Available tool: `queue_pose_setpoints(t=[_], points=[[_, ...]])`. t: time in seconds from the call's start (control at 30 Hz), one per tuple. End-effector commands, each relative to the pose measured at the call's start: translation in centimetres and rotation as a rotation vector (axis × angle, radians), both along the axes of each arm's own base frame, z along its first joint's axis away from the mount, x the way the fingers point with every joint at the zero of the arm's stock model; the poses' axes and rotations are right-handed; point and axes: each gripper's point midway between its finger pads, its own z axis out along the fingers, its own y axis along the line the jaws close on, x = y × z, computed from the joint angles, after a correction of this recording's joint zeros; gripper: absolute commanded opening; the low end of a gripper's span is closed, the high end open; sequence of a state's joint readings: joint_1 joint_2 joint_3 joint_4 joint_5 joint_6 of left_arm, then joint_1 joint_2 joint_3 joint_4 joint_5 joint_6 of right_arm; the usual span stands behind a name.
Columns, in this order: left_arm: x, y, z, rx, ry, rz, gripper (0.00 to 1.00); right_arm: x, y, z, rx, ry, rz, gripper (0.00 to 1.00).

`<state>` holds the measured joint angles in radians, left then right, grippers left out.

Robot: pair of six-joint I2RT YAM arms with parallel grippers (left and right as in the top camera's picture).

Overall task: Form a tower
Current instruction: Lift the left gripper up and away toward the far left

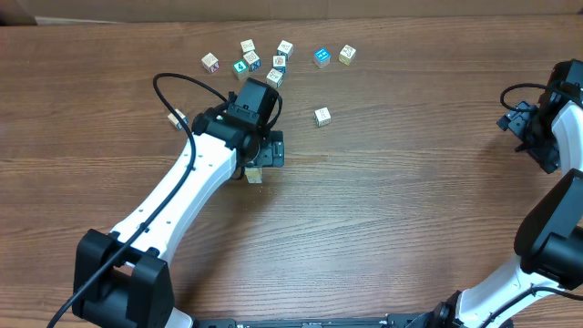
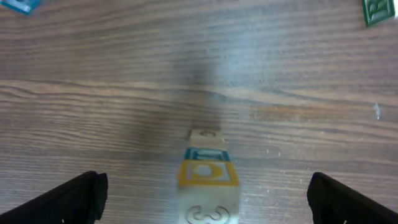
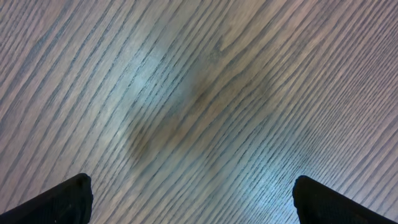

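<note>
Wooden table (image 1: 410,200) is bearing everything. Left gripper (image 2: 211,202), fingers spread wide, is straddling the free-standing tower (image 2: 208,174) left of centre; right gripper (image 3: 193,199), likewise spread, is hanging aside. Partly built: many loose cubes (image 1: 264,62) are waiting beyond.

surface: brown wood-grain table (image 1: 383,200) | far edge: pale tan strip (image 1: 273,7) | light: soft glare on grain

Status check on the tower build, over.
Left gripper open, straddling tower. Right gripper open over table. Tower standing. Loose cubes apart, nothing blocking.
</note>
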<state>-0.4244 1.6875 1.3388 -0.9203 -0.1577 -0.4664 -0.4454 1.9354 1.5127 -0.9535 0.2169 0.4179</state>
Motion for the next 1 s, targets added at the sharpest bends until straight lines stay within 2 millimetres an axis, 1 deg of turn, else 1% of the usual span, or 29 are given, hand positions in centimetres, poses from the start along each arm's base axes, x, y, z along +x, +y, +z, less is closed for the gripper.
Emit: queue_pose_setpoints(t=[0.0, 0.13, 0.17, 0.3, 0.37, 0.5, 0.67, 0.8, 0.97], points=[[2.3, 0.9, 2.8, -0.010, -0.068, 0.021, 1.00, 0.5, -0.5, 1.7, -0.027, -0.041, -0.002, 1.00], [3.9, 2.1, 5.3, -0.028, -0.120, 0.063, 1.00, 0.5, -0.5, 1.7, -0.027, -0.041, -0.002, 1.00], [4.7, 2.8, 6.5, -0.037, -0.148, 0.086, 1.00, 0.5, -0.5, 1.7, -0.027, -0.041, -0.002, 1.00], [6.1, 4.7, 8.0, -0.050, -0.194, 0.140, 0.99, 0.5, -0.5, 1.7, -0.027, -0.041, -0.002, 1.00], [6.5, 5.8, 8.2, -0.050, -0.204, 0.167, 1.00, 0.5, -0.5, 1.7, -0.027, -0.041, -0.002, 1.00], [6.9, 8.6, 8.1, -0.042, -0.205, 0.233, 0.99, 0.5, -0.5, 1.7, -0.027, -0.042, -0.002, 1.00], [6.8, 12.0, 8.0, -0.031, -0.195, 0.314, 1.00, 0.5, -0.5, 1.7, -0.027, -0.041, -0.002, 1.00], [6.9, 13.2, 8.0, -0.029, -0.195, 0.341, 1.00, 0.5, -0.5, 1.7, -0.027, -0.041, -0.002, 1.00], [6.8, 13.2, 8.0, -0.029, -0.195, 0.343, 1.00, 0.5, -0.5, 1.7, -0.027, -0.042, -0.002, 1.00]])
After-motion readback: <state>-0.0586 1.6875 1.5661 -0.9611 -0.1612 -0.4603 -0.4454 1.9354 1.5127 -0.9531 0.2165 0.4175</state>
